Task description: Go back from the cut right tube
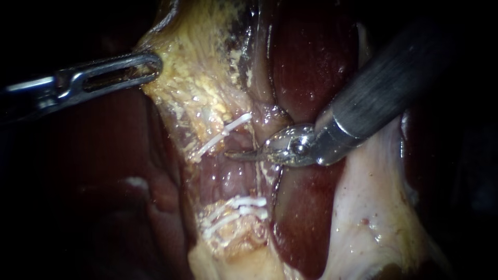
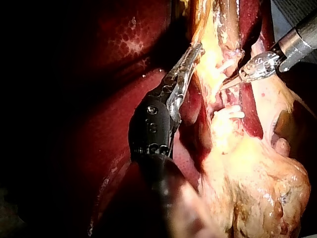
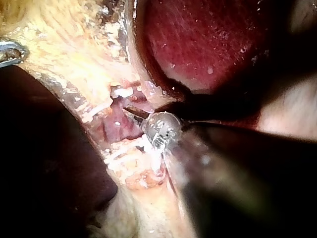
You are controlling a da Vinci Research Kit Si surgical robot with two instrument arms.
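My right instrument (image 1: 233, 154) comes in from the upper right; its thin curved jaws lie together, holding nothing. Their tip rests over the pink stretch of tube (image 1: 231, 176) between one white clip (image 1: 224, 135) above and two white clips (image 1: 239, 205) below. My left instrument (image 1: 142, 70) enters from the left, its slotted jaws shut on the edge of the yellow fatty tissue (image 1: 202, 93). The left wrist view shows the same hold (image 2: 192, 55), with the right instrument (image 2: 227, 84) beside the clips. In the right wrist view the jaw tip (image 3: 130, 109) touches pink tissue by a clip (image 3: 121, 92).
Dark red liver (image 1: 311, 62) lies behind and under the right instrument's shaft (image 1: 384, 98). Pale, glistening tissue (image 1: 373, 207) spreads at the lower right. More dark liver (image 1: 93, 181) fills the lower left. Bulky yellow fat (image 2: 257, 188) shows in the left wrist view.
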